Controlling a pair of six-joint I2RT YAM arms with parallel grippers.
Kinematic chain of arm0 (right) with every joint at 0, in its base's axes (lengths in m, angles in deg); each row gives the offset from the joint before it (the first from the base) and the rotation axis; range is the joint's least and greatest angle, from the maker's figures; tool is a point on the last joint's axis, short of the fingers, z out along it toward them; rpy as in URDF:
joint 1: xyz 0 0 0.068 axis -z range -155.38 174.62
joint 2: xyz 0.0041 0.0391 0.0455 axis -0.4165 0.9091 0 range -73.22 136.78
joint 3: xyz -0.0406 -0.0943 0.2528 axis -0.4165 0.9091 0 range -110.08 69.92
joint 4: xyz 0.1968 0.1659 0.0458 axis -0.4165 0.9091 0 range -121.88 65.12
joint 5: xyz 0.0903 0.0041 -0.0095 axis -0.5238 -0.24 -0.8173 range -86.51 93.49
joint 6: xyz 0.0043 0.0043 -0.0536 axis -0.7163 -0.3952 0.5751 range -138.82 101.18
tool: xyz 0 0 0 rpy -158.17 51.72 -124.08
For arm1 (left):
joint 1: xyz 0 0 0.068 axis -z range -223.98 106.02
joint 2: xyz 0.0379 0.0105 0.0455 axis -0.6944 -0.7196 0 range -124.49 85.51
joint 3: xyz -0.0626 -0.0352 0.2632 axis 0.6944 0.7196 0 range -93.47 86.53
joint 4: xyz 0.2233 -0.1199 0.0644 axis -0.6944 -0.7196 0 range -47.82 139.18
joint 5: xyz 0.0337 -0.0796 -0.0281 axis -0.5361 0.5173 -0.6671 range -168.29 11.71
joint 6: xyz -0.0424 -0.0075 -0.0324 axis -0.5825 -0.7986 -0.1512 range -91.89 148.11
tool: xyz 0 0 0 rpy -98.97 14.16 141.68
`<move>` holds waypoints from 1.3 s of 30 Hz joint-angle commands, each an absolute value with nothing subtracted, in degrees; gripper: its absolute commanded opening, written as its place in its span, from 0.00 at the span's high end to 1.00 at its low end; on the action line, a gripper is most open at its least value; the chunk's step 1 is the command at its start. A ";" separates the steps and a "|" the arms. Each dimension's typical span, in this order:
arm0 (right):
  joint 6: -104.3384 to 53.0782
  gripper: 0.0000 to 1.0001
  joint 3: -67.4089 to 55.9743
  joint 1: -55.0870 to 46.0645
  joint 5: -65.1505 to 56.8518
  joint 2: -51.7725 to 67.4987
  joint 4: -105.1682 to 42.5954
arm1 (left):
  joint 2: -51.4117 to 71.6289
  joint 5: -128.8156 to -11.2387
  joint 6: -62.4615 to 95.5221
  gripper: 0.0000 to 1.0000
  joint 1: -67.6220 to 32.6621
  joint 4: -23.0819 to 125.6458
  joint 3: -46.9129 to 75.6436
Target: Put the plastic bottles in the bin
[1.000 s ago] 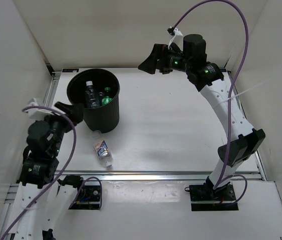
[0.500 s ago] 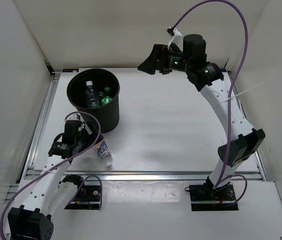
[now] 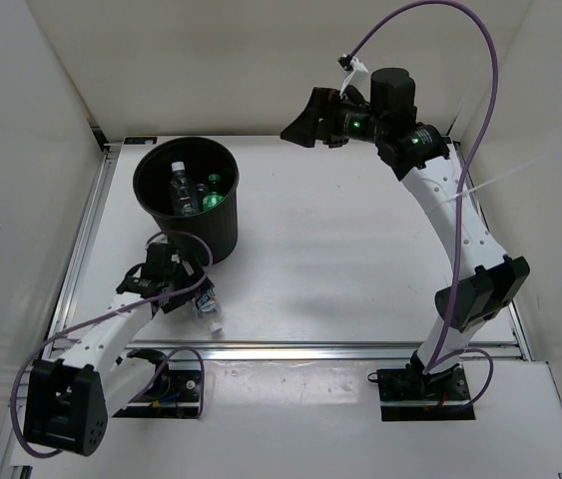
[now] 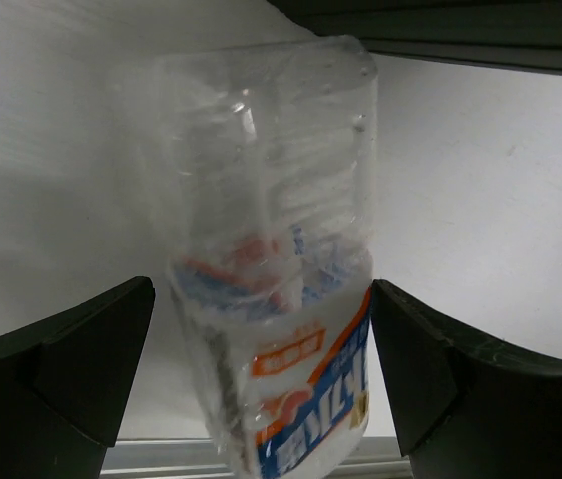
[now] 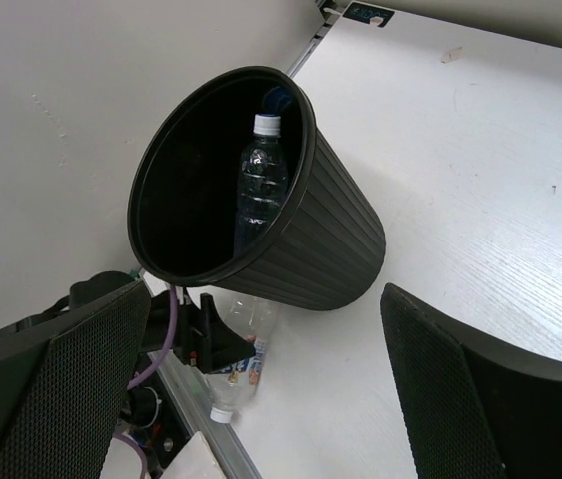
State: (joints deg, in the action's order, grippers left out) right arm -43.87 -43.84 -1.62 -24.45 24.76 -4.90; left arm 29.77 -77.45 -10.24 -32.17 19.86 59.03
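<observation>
Up close, a labelled bottle [image 4: 281,249] is lying on the table [image 3: 360,259] between the wide-open fingers of the left gripper [image 4: 261,299], its cap end cut off. From above, that gripper is hiding only its base end. Other bottles [image 3: 183,190] are sitting in the bin [image 3: 211,235]. The right gripper [image 3: 298,125] is hanging open, empty.

You have a flat white matte surface [image 3: 340,259] boxed in by plain white panel walls [image 3: 211,60] on its left, far and right sides. A silver metal rail [image 3: 360,349] runs along its near edge, and a second silver metal strip [image 3: 86,225] along its left edge.
</observation>
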 commanded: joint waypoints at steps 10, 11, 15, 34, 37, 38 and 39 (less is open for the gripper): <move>-44.66 0.00 -42.24 0.36 -26.65 23.90 -6.48 | 31.44 -74.52 -12.49 0.45 -29.39 21.43 59.29; -44.66 0.00 -42.23 0.36 -26.65 23.90 -6.48 | 36.25 -74.51 -13.45 0.45 -29.39 19.49 57.20; -45.18 0.00 -41.71 0.36 -27.70 23.90 -6.48 | 47.97 -80.21 -17.68 0.45 -29.39 5.70 47.10; -47.29 0.00 -43.64 0.36 -29.91 25.84 -7.54 | 15.48 -94.61 2.80 0.32 -29.39 6.81 -6.89; -47.29 0.00 -43.11 1.41 -29.91 25.31 -6.58 | 11.60 -98.31 2.37 0.00 -29.39 6.03 -8.29; -46.77 0.00 -43.11 1.93 -29.12 24.61 -5.87 | 11.60 -99.46 1.66 0.00 -28.87 5.50 -9.08; -46.76 0.00 -44.07 1.94 -28.07 24.60 -2.39 | 12.90 -100.51 1.13 0.00 -28.86 5.50 -9.09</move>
